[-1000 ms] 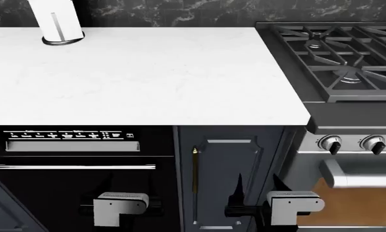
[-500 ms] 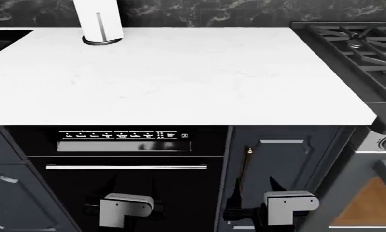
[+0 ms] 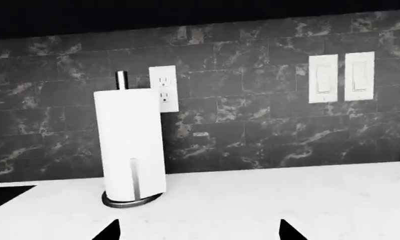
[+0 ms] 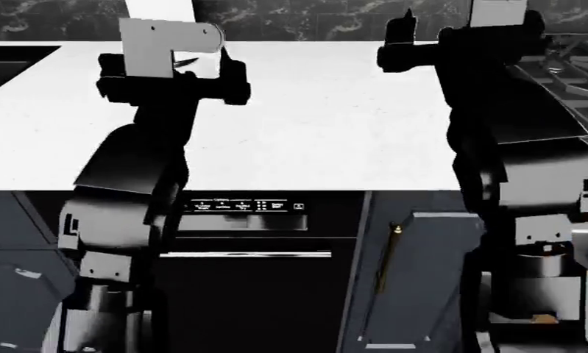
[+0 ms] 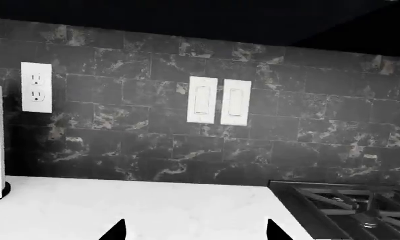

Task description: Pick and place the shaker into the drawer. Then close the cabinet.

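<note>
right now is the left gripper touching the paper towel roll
Apart. The left wrist view shows bare countertop between the left gripper and the paper towel roll.

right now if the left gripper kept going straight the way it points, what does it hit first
Probably the backsplash wall. The left gripper, open, points just beside the paper towel roll, which stands left of centre; depth is unclear, so the roll could be grazed.

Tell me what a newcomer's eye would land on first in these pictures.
In the head view, two dark arms rise over the white countertop, the left gripper and right gripper raised above it. The left wrist view shows a white paper towel roll upright on the counter against the dark marbled backsplash. No shaker shows anywhere.
</note>
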Tool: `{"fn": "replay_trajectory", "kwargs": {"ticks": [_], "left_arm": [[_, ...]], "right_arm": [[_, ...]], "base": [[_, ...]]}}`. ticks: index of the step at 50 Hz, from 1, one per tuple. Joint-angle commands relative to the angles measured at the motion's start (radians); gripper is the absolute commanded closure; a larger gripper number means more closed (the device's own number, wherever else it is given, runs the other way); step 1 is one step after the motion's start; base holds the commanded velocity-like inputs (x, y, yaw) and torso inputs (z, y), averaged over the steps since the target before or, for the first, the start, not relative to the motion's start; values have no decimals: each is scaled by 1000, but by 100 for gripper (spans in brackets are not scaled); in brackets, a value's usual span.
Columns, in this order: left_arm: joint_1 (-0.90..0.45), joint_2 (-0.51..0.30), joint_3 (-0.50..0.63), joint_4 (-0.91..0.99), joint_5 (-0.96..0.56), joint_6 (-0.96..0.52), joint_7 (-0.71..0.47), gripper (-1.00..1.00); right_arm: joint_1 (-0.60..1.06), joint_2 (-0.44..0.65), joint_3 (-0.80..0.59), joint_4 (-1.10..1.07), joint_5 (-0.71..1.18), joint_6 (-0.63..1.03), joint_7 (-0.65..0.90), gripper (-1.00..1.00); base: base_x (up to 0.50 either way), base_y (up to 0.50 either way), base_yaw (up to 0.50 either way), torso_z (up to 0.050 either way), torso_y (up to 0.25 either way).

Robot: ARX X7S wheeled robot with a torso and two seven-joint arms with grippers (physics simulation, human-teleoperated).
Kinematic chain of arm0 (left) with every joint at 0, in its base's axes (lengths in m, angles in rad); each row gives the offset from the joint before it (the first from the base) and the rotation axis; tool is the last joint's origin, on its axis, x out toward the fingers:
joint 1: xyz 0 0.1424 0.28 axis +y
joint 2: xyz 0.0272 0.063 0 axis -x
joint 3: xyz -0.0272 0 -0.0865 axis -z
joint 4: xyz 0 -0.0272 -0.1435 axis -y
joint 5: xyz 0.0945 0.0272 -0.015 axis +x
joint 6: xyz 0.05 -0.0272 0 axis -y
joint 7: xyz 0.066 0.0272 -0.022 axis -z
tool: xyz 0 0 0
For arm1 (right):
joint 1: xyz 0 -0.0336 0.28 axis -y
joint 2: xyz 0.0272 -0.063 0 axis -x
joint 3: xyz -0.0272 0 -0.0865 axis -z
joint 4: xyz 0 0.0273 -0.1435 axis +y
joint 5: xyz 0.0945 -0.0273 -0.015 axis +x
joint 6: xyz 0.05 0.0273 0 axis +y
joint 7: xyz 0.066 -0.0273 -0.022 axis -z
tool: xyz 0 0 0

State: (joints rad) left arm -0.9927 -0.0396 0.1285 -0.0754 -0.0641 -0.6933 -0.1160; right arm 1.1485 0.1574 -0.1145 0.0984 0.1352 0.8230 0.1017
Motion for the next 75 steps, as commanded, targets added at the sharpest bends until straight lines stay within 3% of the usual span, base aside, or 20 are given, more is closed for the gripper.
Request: {"fn": "replay_trajectory", "kwargs": {"ticks": [1, 4, 6, 8, 18, 31, 38, 48, 62, 75], "left_arm": [[-903, 36, 46, -577, -121, -54, -21, -100], [-1084, 39, 128, -914, -207, 143, -14, -100], [-1192, 39, 271, -1124, -349, 260, 2, -100], [-1250, 39, 413, -1217, -507, 293, -2, -100], [-1259, 39, 763, -1231, -891, 272, -17, -100], [-1247, 39, 1048, -1231, -1197, 267, 10, -100], [-1257, 39, 1085, -1232, -1240, 272, 12, -100], [-1267, 38, 973, -1233, -1171, 289, -11, -100], [-1255, 39, 1101, -1232, -1288, 313, -23, -100], [-1251, 39, 1080, -1232, -1274, 311, -24, -100]], "right_arm": [[1010, -32, -163, 792, -47, -6, -114, -100], [1206, -82, -180, 1170, -66, -189, -164, -100], [1207, -89, -134, 1133, -129, -124, -207, -100], [1208, -102, -70, 1114, -207, -79, -257, -100], [1208, -124, 53, 1139, -335, -58, -324, -100], [1208, -123, 49, 1153, -354, -71, -340, -100], [1208, -126, 43, 1154, -367, -71, -356, -100], [1208, -128, 47, 1133, -386, -79, -378, -100], [1208, -122, 45, 1163, -382, -99, -377, -100], [1207, -124, 34, 1175, -374, -109, -382, -100]], "base": [[0, 0, 0, 0, 0], [0, 0, 0, 33, 62], [0, 0, 0, 50, 38], [0, 0, 0, 50, 38], [0, 0, 0, 50, 38], [0, 0, 0, 50, 36], [0, 0, 0, 50, 36], [285, -23, 0, 20, 14], [500, -46, 0, 0, 0], [500, -46, 0, 0, 0]]}}
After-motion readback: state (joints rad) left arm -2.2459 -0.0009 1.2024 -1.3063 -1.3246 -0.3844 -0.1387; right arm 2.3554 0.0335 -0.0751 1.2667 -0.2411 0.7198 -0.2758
